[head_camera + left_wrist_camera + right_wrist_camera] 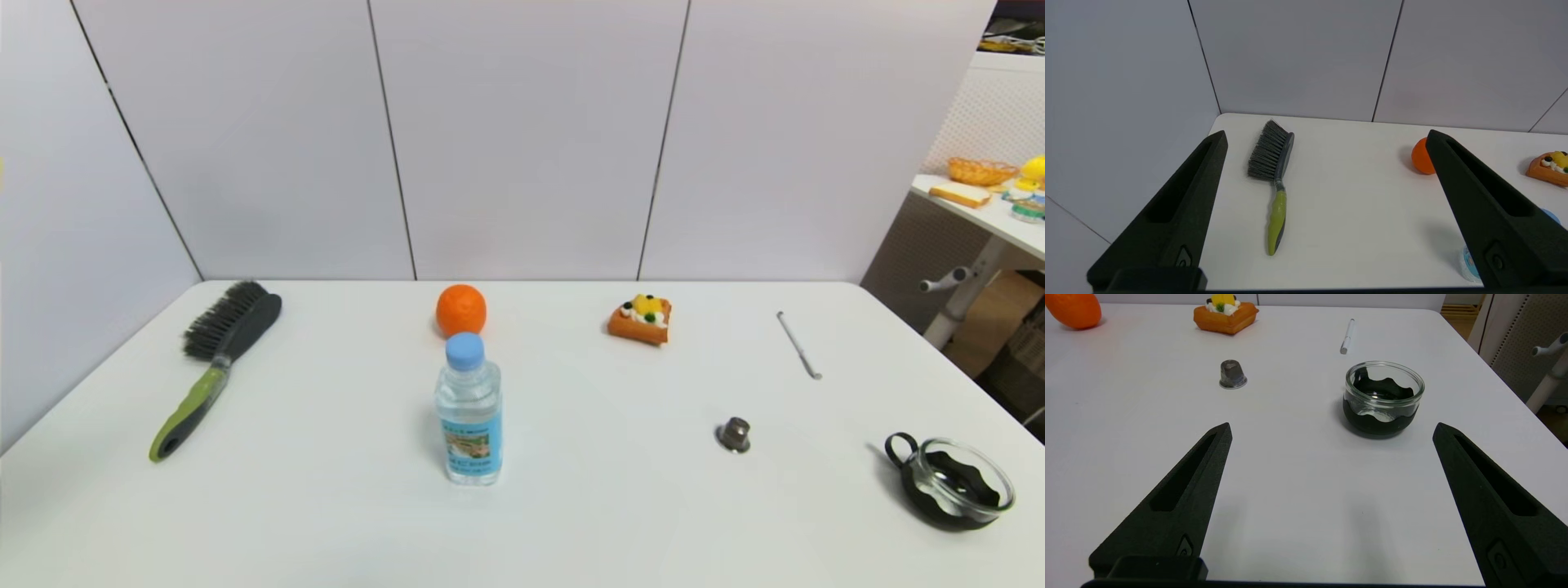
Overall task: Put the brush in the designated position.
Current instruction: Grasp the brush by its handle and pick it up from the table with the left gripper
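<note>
Nothing done yet — brush [214, 367] untouched on table [326, 506], far left. Left pincer [1327, 139] spread, empty, w/ brush ahead; right pincer [1331, 430] spread, idle.

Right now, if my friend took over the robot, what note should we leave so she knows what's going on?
Left gripper: open, empty, off the table, looking toward the brush.
Right gripper: open, empty, over the right side near the glass cup.
The brush lies flat at the table's far left, bristle head toward the wall, green handle toward the robot. Nothing touches it.
The water bottle stands mid-table, the orange behind it.
Done: nothing yet.
Left: grasp the brush, probably with the left gripper since it is nearer, and set it on a bare patch of the table; no spot is marked.
</note>
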